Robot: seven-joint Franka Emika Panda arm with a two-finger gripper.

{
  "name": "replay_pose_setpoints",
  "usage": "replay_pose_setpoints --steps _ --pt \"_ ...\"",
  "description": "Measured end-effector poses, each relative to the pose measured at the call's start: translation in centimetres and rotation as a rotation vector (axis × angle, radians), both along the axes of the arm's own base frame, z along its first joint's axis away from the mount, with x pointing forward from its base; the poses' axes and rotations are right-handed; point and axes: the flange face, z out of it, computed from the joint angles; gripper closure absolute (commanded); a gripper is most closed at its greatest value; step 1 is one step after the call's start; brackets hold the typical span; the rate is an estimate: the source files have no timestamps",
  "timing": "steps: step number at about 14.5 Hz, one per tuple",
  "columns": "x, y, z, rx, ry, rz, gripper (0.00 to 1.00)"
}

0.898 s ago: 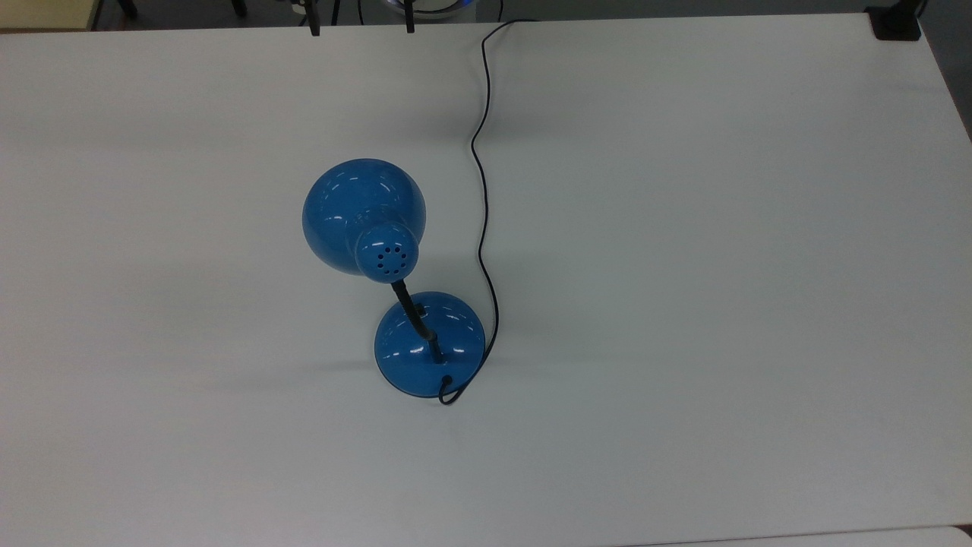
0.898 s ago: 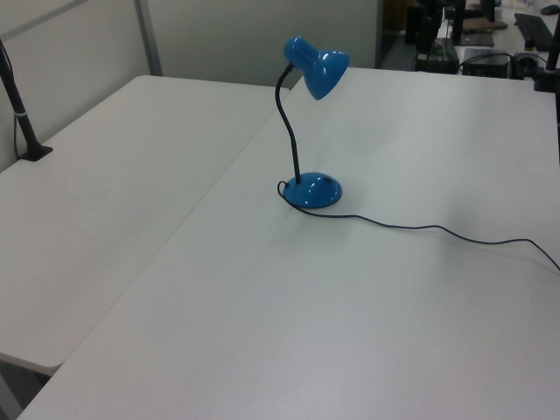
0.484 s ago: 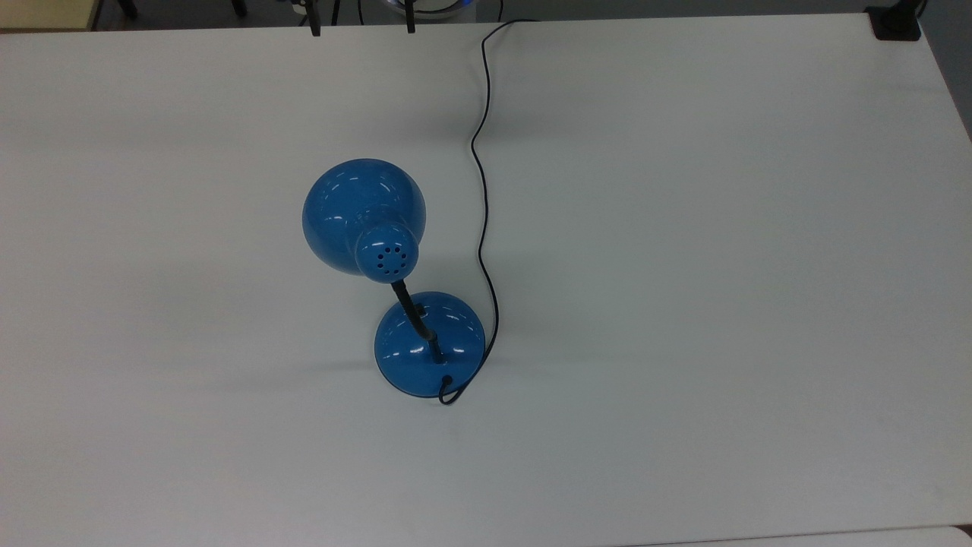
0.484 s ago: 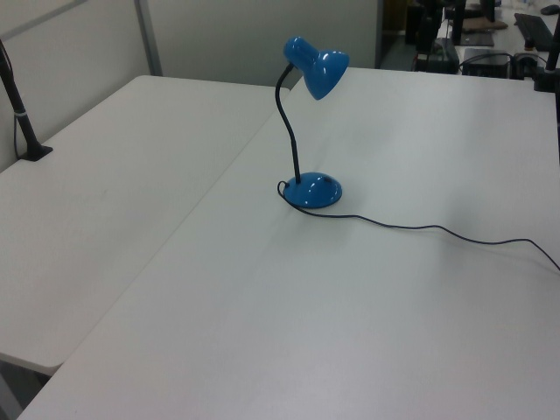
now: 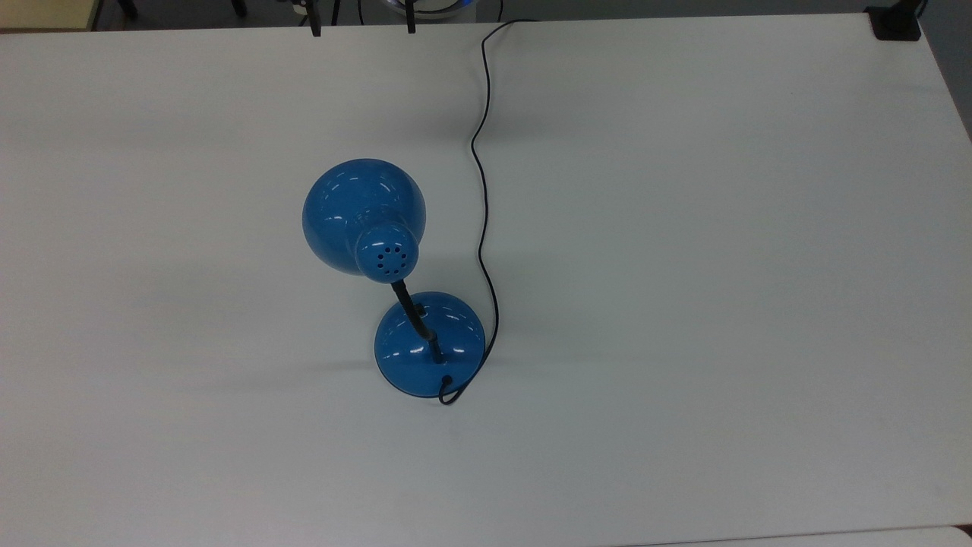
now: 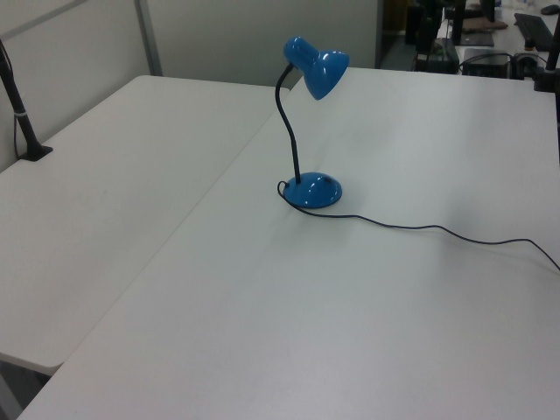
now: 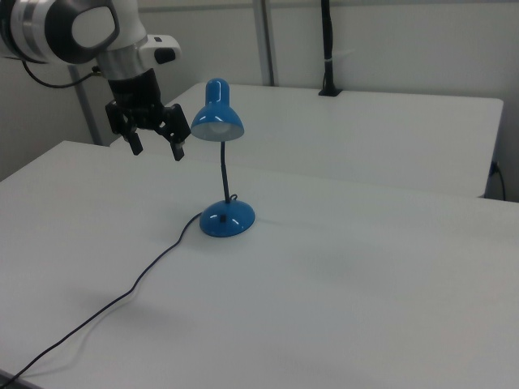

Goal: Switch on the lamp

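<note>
1. Lamp (image 5: 395, 273) stands mid-table (image 5: 683, 304); in the top view its shade sits at 11 o'clock from the base, cord (image 5: 483, 190) running off toward 12.
2. You'll likely find it light, glossy, slippery, gooseneck springy: press the base switch, don't grab.
3. Fingers (image 7: 178, 151) are spread, empty, at 9 o'clock of the shade in the right view.
4. No readable writing.

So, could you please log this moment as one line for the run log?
phase: approach | gripper: open, in air, apart from the lamp | lamp: upright on table, not visibly lit | cord: trailing off the table edge
</note>
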Motion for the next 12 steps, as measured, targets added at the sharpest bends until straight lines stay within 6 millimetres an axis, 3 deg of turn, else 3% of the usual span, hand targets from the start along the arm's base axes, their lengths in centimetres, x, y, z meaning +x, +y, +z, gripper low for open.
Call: replay_pose_setpoints --steps 4,12 --pt "0.0 0.0 0.0 -0.001 0.000 0.013 0.00" --pt "-0.1 -0.7 -1.7 -0.026 0.071 0.347 0.00"
